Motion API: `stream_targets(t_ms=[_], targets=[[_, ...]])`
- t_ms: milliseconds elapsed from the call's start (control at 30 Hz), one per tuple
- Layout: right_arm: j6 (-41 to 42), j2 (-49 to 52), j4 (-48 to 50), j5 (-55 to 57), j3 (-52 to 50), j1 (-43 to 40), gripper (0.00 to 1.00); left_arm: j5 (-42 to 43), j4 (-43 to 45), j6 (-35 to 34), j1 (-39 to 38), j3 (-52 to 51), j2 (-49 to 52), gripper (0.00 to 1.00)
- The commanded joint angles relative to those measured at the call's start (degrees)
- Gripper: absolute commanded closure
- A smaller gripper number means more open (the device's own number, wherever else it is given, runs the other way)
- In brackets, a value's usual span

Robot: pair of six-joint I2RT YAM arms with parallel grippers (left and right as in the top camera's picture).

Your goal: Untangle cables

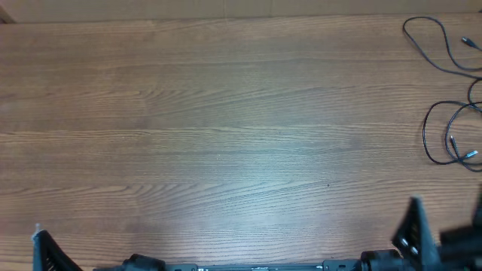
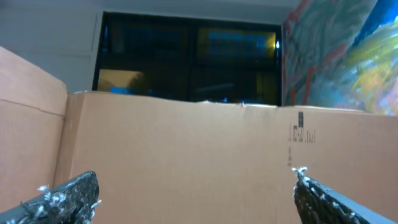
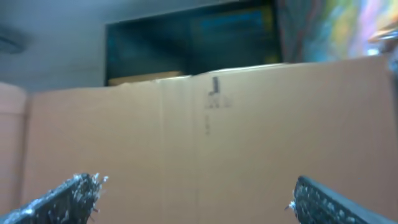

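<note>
The cables lie at the table's far right edge in the overhead view. One thin black cable [image 1: 431, 39] curves at the top right, ending in a silvery plug [image 1: 468, 43]. A looped bunch of cables [image 1: 443, 134] lies below it, partly cut off by the frame edge. My left gripper [image 2: 196, 190] is open and empty, far from the cables at the front left corner [image 1: 44, 248]. My right gripper [image 3: 196, 193] is open and empty at the front right [image 1: 418, 229], in front of the looped bunch and not touching it. Neither wrist view shows a cable.
The wooden table [image 1: 226, 135] stretches wide to the left of the cables. Both wrist views face a brown cardboard wall [image 2: 186, 137] with a dark window above it. The arm bases run along the front edge [image 1: 256, 265].
</note>
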Motion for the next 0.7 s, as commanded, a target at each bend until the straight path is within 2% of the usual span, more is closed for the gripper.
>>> stream_targets(t_ms=[0, 200, 300, 467, 667], targets=[[0.9, 0.0, 12.9, -8.2, -10.6, -0.2, 0.0, -0.3, 1.3, -0.1, -0.1, -3.1, -1.7, 0.0], [5.5, 0.0, 43.8, -5.7, -29.3, -0.2, 0.0, -0.3, 3.2, -0.1, -0.1, -5.9, -1.8, 0.0], [7.0, 0.0, 51.4, -3.5, -36.0, -0.2, 0.0, -0.3, 3.9, 0.6, -0.1, -6.9, -1.8, 0.0], [6.9, 0.0, 53.2, -3.4, -41.8, -0.2, 0.0, -0.3, 4.5, 3.1, -0.1, -7.7, -1.8, 0.0], [7.1, 0.0, 41.8, -2.5, -41.8, -0.2, 0.0, -0.3, 4.5, 3.1, -0.1, -7.6, -1.8, 0.0]])
